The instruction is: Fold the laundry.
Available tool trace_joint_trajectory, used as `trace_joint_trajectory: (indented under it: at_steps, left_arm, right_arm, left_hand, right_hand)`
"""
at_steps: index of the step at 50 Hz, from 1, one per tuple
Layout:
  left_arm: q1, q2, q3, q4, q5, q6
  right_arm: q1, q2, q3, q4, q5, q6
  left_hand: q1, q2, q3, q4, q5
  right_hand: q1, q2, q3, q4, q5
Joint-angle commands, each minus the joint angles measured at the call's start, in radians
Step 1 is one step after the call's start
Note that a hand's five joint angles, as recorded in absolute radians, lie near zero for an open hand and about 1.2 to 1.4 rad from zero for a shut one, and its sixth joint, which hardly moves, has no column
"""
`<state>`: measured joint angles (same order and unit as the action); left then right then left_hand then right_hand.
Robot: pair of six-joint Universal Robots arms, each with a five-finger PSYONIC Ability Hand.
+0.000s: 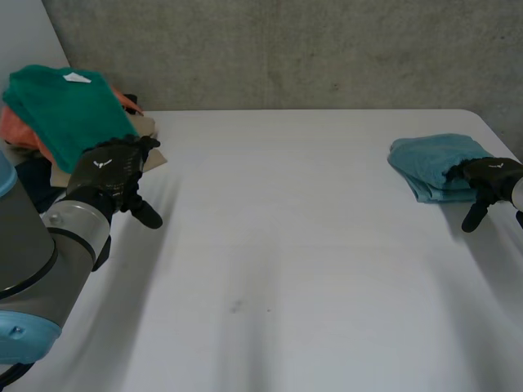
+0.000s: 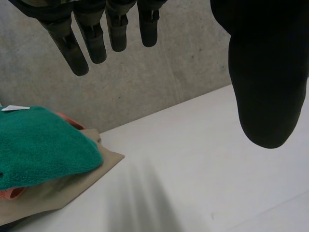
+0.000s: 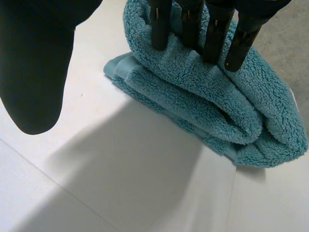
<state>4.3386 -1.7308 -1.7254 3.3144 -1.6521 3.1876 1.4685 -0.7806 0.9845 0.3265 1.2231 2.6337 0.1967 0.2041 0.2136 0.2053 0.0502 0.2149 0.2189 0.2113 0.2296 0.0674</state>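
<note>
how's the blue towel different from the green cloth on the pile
The blue towel is light blue; the green cloth is deep green. The blue towel lies folded and alone on the table, at the right hand's fingertips; the green cloth tops a pile of other laundry beside the left hand. Both look fluffy.

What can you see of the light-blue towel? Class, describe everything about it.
The towel is light-blue terry cloth, fluffy, with a flat hemmed border. Folded into a thick, rounded bundle of several layers, it lies on the white table near its right edge. The right hand rests straight fingers on its top fold; the thumb stands clear.
</note>
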Motion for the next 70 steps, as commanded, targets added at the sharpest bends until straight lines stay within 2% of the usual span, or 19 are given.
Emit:
trace_joint_trajectory:
  at_steps: [1, 2, 5, 6, 10, 26, 28, 29, 33, 37, 41, 50, 56, 63, 70]
  left_arm:
    - [0.001, 0.001, 0.001, 0.000, 0.000, 0.000]
    - [0.001, 0.001, 0.001, -0.001, 0.000, 0.000]
    - [0.001, 0.001, 0.001, -0.001, 0.000, 0.000]
    - [0.001, 0.001, 0.001, -0.001, 0.000, 0.000]
    - [0.001, 0.001, 0.001, -0.001, 0.000, 0.000]
    - [0.001, 0.002, 0.000, -0.001, 0.000, 0.000]
    - [0.000, 0.002, 0.000, -0.001, 0.000, 0.000]
    - [0.000, 0.002, 0.000, -0.001, 0.000, 0.000]
    - [0.000, 0.002, 0.000, -0.001, 0.000, 0.000]
    - [0.001, 0.002, 0.000, -0.001, 0.000, 0.000]
    - [0.001, 0.002, 0.001, -0.001, 0.000, 0.000]
    - [0.001, 0.001, 0.001, 0.001, 0.000, 0.000]
    - [0.001, 0.000, 0.001, 0.001, 0.002, 0.000]
    - [0.001, 0.001, 0.001, 0.001, 0.002, 0.000]
    - [0.001, -0.001, 0.001, 0.001, 0.000, 0.000]
  right_arm:
    - [0.000, -0.016, 0.006, 0.009, 0.003, 0.005]
    - [-0.002, -0.026, 0.010, 0.014, 0.001, 0.006]
    - [-0.004, -0.052, 0.020, 0.019, 0.001, 0.006]
    - [-0.005, -0.071, 0.029, 0.020, 0.000, 0.006]
    - [-0.016, -0.104, 0.046, 0.019, -0.010, 0.006]
    - [-0.007, -0.123, -0.047, 0.009, -0.019, 0.002]
    - [-0.005, -0.111, -0.066, 0.005, -0.016, -0.003]
    - [-0.004, -0.096, -0.085, 0.000, -0.017, -0.009]
    - [0.000, -0.046, -0.136, -0.029, -0.022, -0.023]
    - [0.016, 0.004, -0.173, -0.043, -0.024, -0.056]
    - [0.047, 0.053, -0.202, -0.046, -0.025, -0.098]
    - [0.078, 0.109, -0.207, -0.053, -0.024, -0.172]
    - [0.078, 0.142, -0.208, -0.119, -0.017, -0.178]
    - [0.078, 0.170, -0.210, -0.243, -0.007, -0.167]
    - [0.090, 0.190, -0.210, -0.282, -0.007, -0.169]
  left_hand:
    - [-0.022, -0.030, -0.039, -0.031, -0.050]
    - [-0.022, -0.030, -0.039, -0.031, -0.050]
    - [-0.022, -0.030, -0.039, -0.031, -0.050]
    - [-0.022, -0.030, -0.039, -0.031, -0.050]
    - [-0.022, -0.030, -0.039, -0.031, -0.050]
    - [-0.022, -0.030, -0.039, -0.031, -0.050]
    - [-0.022, -0.030, -0.039, -0.031, -0.050]
    - [-0.022, -0.030, -0.039, -0.031, -0.050]
    - [-0.022, -0.030, -0.039, -0.031, -0.050]
    - [-0.022, -0.030, -0.039, -0.031, -0.050]
    - [-0.022, -0.030, -0.039, -0.031, -0.050]
    - [-0.022, -0.030, -0.039, -0.031, -0.050]
    - [-0.022, -0.030, -0.039, -0.031, -0.050]
    - [-0.022, -0.030, -0.039, -0.031, -0.050]
    - [-0.022, -0.030, -0.039, -0.031, -0.050]
  right_hand:
    - [0.286, 0.282, 0.289, 0.271, 0.259]
    - [0.432, 0.428, 0.436, 0.418, 0.405]
    - [0.603, 0.599, 0.607, 0.589, 0.576]
    - [0.848, 0.844, 0.852, 0.833, 0.821]
    - [1.178, 1.174, 1.182, 1.164, 1.151]
    - [1.181, 1.177, 1.185, 1.167, 1.154]
    - [1.036, 1.032, 1.040, 1.022, 1.009]
    - [0.850, 0.846, 0.853, 0.835, 0.823]
    - [0.497, 0.493, 0.500, 0.482, 0.469]
    - [0.337, 0.333, 0.341, 0.323, 0.310]
    - [0.308, 0.304, 0.311, 0.293, 0.281]
    - [0.325, 0.321, 0.329, 0.310, 0.298]
    - [0.404, 0.400, 0.408, 0.390, 0.377]
    - [0.662, 0.658, 0.666, 0.647, 0.635]
    - [0.962, 0.958, 0.965, 0.947, 0.935]
